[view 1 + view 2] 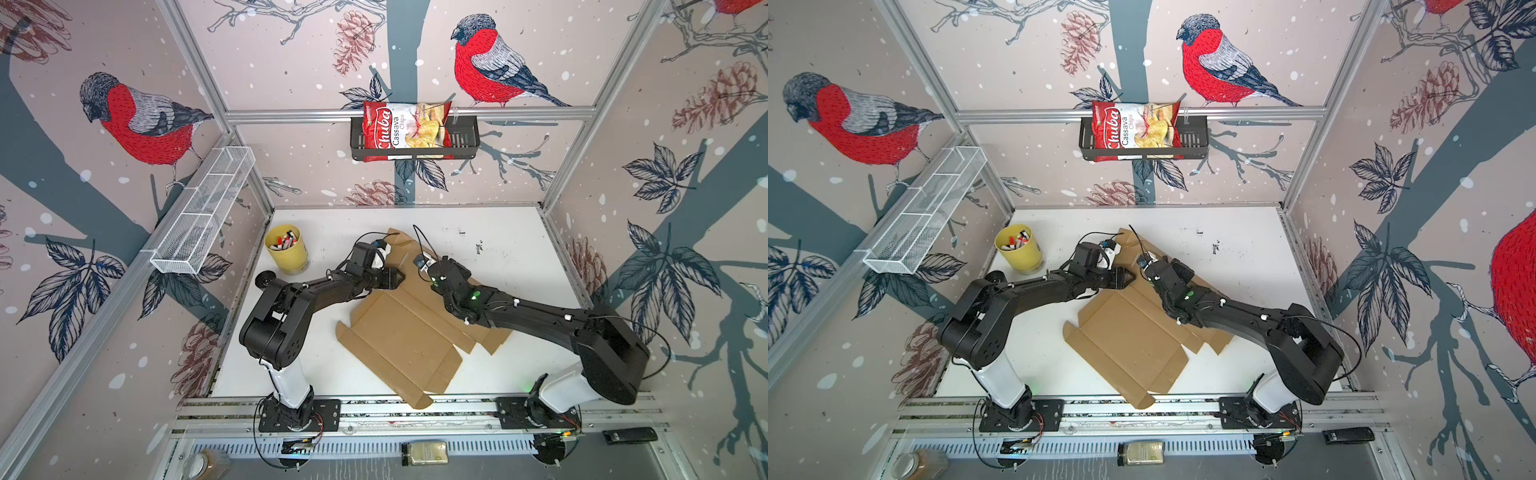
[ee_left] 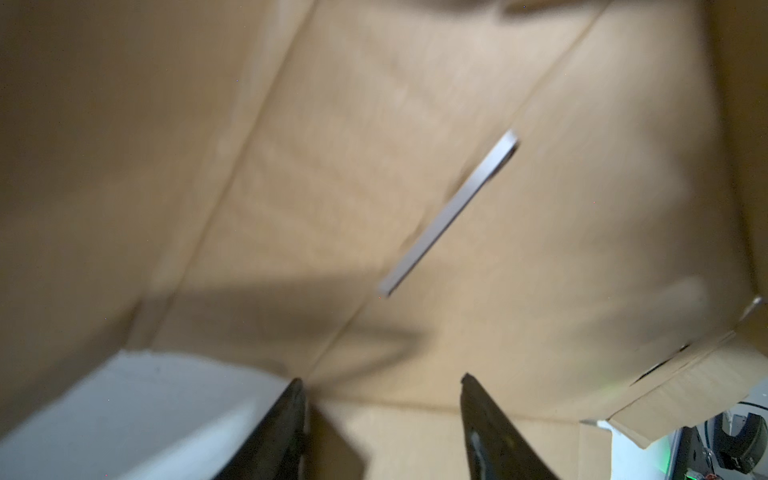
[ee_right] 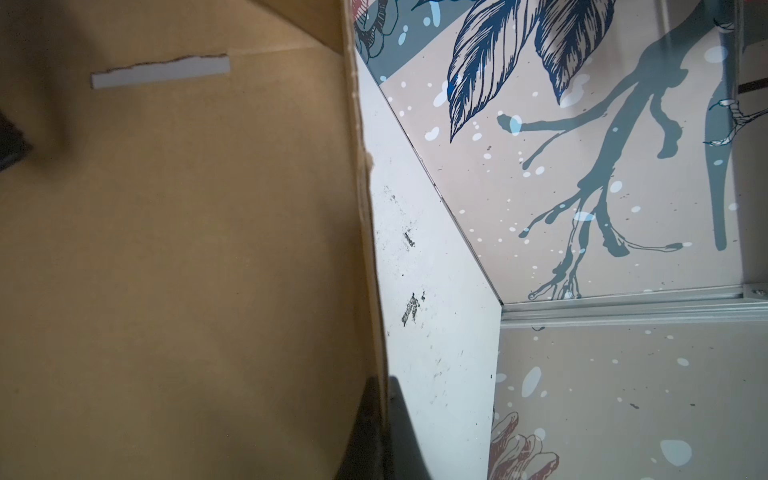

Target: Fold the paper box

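While markers (image 1: 285,242) fill the cup (image 1: 291,258), chips (image 1: 405,129) fill the basket (image 1: 464,143).

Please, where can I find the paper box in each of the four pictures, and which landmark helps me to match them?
In a top view: the paper box lies mid-table, between the two arms.
In a top view: the same place.
Left wrist view: it fills nearly the whole picture.
Right wrist view: it fills about half the picture, beside a strip of table.
Shared landmark: the white table.
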`<state>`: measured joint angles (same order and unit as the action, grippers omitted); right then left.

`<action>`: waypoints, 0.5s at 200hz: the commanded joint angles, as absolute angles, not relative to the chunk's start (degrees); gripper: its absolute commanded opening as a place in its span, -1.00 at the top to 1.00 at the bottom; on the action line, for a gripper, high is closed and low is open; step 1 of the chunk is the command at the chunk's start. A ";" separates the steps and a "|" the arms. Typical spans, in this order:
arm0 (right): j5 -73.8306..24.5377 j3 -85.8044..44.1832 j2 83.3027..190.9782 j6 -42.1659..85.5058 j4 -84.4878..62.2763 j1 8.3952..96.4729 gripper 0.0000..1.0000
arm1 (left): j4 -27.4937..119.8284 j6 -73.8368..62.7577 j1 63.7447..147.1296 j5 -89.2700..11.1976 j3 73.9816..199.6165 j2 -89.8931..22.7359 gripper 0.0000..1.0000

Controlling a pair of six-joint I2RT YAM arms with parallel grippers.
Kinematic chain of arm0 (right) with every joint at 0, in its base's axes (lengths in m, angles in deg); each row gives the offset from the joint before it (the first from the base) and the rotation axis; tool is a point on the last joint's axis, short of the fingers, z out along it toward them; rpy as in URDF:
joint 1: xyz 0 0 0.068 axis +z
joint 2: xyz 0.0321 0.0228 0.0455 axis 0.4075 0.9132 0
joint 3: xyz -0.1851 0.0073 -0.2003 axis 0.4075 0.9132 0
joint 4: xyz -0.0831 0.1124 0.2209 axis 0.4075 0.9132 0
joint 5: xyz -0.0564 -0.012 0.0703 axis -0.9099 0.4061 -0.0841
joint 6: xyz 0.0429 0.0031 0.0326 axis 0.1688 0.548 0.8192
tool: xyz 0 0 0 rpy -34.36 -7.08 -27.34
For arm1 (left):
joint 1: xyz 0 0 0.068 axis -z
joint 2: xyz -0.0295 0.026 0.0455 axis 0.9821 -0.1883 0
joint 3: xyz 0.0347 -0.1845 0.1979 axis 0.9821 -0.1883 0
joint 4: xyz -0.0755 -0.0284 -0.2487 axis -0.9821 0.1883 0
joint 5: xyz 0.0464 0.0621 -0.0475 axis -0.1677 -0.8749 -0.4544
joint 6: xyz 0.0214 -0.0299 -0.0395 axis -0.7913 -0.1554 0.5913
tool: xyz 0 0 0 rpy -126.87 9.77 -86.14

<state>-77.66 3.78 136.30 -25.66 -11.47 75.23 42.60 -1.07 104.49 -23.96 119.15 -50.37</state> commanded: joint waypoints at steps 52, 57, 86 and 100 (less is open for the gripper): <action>-77.15 5.73 134.41 -32.15 -15.74 75.54 1.00 | 46.66 -8.15 94.06 -16.86 120.20 -38.25 -0.43; -77.01 5.98 134.14 -33.16 -16.09 75.53 1.00 | 46.65 -9.24 93.45 -16.77 120.71 -37.98 -0.43; -74.85 7.77 131.91 -38.49 -17.55 75.84 1.00 | 46.15 -20.78 92.07 -19.23 121.65 -37.73 -0.43; -74.10 7.69 131.44 -39.87 -17.21 75.94 1.00 | 46.04 -25.03 91.57 -17.45 121.66 -38.65 -0.44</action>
